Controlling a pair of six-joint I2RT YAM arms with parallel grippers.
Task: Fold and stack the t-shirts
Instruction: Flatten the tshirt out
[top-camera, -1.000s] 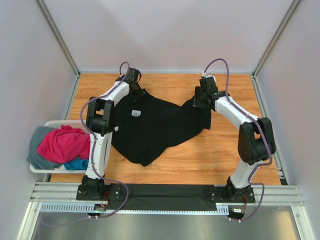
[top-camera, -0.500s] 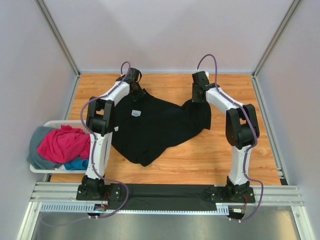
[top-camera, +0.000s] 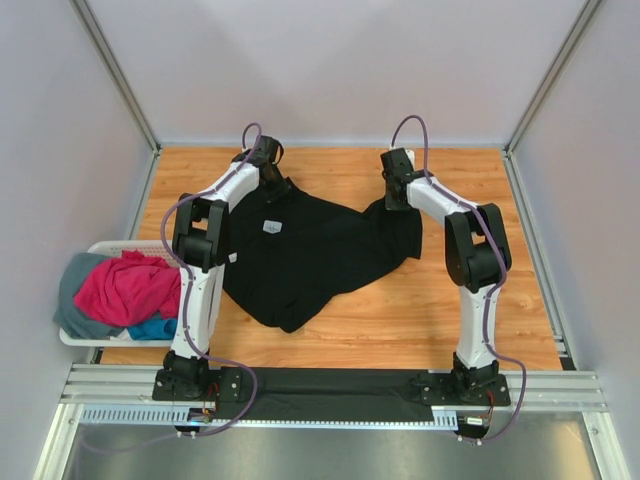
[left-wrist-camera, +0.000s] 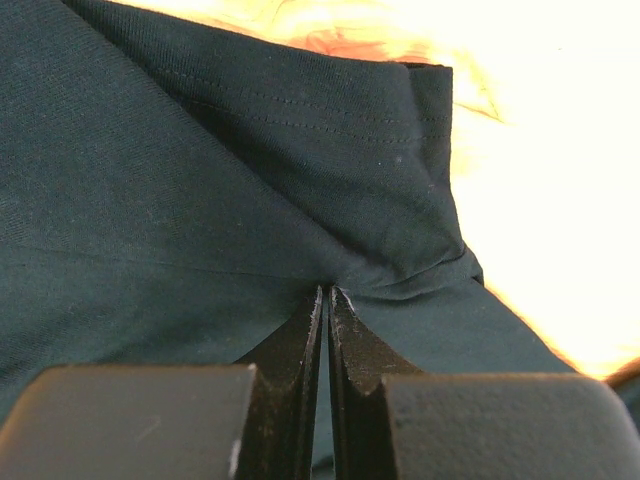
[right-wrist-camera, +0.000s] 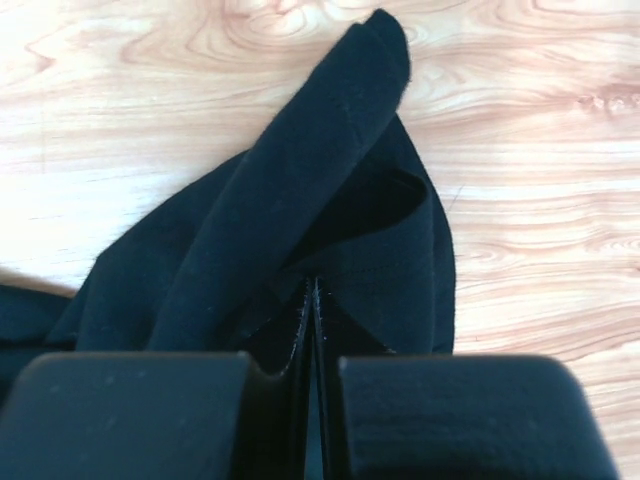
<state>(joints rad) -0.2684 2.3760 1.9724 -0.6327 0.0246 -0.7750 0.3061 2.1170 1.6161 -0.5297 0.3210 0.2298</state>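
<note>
a black t-shirt (top-camera: 310, 250) lies rumpled on the wooden table (top-camera: 400, 320), the left gripper (left-wrist-camera: 325, 298) and right gripper (right-wrist-camera: 312, 288) each pinched tight on its far edge; pink, blue and grey t-shirts (top-camera: 125, 290) sit heaped in a white basket (top-camera: 75, 338) at left.

You have no readable text here: the small white tag (top-camera: 270, 226) on the black t-shirt (top-camera: 310, 262) is too small to read.

Wooden table (top-camera: 400, 320), pale lilac walls (top-camera: 340, 70)
</note>
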